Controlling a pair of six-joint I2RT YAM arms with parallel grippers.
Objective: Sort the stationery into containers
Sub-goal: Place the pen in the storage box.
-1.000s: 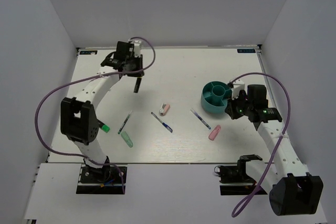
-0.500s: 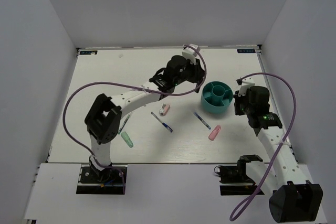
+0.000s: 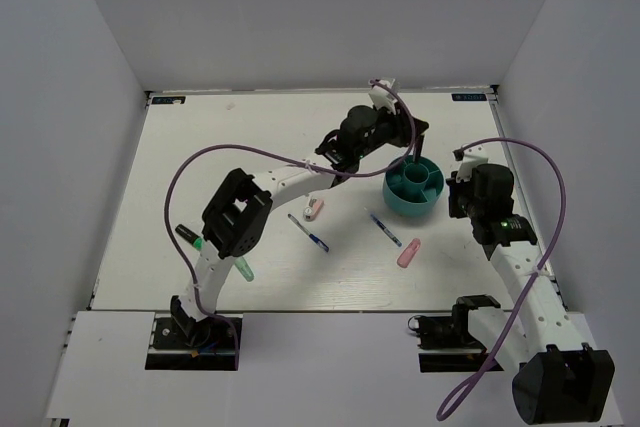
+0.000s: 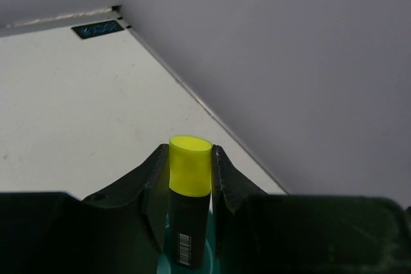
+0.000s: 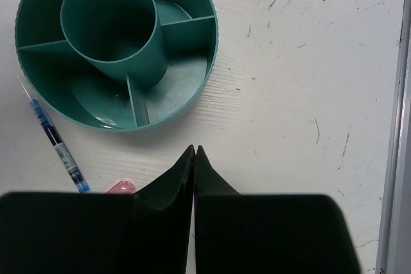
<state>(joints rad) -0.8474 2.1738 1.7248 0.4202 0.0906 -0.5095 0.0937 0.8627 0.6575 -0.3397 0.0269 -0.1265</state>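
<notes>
White tabletop [image 3: 200,167] carrying two arms. The left arm [image 3: 270,182] is stretched far across toward the right arm [image 3: 510,247]. The round teal plastic tub with inner dividers and a central cup [image 3: 410,209] sits directly beneath the left jaws and just ahead of the right jaws, slightly to their left in the wrist view. The left jaws pinch the dark marker with a yellow cap [image 4: 189,210], cap upward and body upright. Its lower end hangs over the tub's far outer ring; which compartment it lines up with cannot be told. The right jaws are pressed together and hold nothing, tips close to the tub's rim but apart from it. A thin blue pen [image 3: 383,228] and a pink stubby oblong piece [image 3: 408,253] lie to the left of the right jaws. A second thin blue pen [image 3: 309,233], a second pink piece [image 3: 314,208] and a mint-green oblong piece [image 3: 243,267] lie well apart from both, unsorted. Probable step: lowering the marker into a compartment. Hazards: a release off-centre would land the marker on a divider or the rim, and it would fall to the tabletop. A descent against the wall could shove or tip the light tub. The marker looks taller than the shallow ring, so it may topple out.
</notes>
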